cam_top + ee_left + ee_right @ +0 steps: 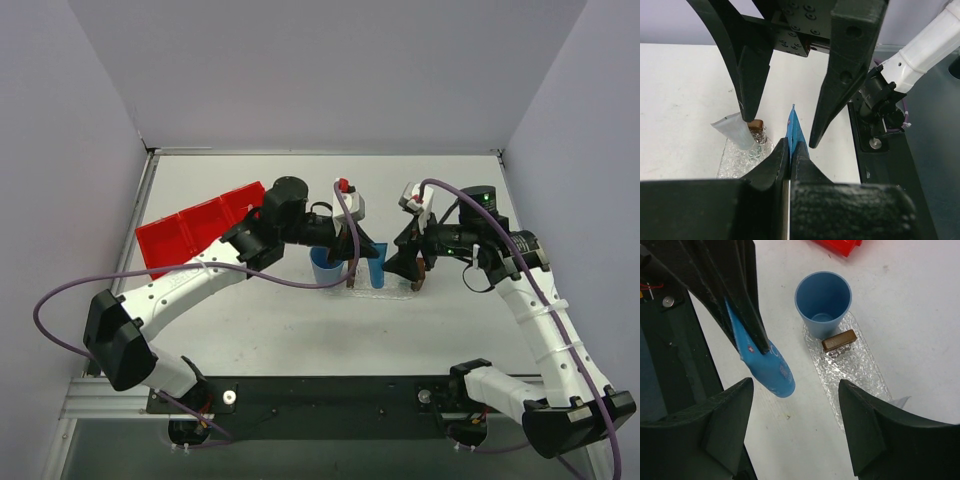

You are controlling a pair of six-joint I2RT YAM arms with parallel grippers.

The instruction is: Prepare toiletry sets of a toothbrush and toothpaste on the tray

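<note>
My left gripper (791, 145) is shut on the flat end of the bright blue toothpaste (794, 127), which hangs above the table just beside the tray. In the right wrist view the same blue toothpaste (767, 365) dangles from the left fingers (730, 290). My right gripper (795, 381) stands open just to the right of it, with nothing between its fingers. The clear bubbly tray (855, 365) has a brown block (839, 340) at its end. The pale toothpaste (735, 131) leans against a brown block (756, 124) on the tray. I cannot make out the toothbrush.
A round blue cup (823, 302) stands at the far end of the tray, touching it. The red bin (200, 228) sits at the back left of the table. Both arms crowd together over the tray (385, 285) in the middle.
</note>
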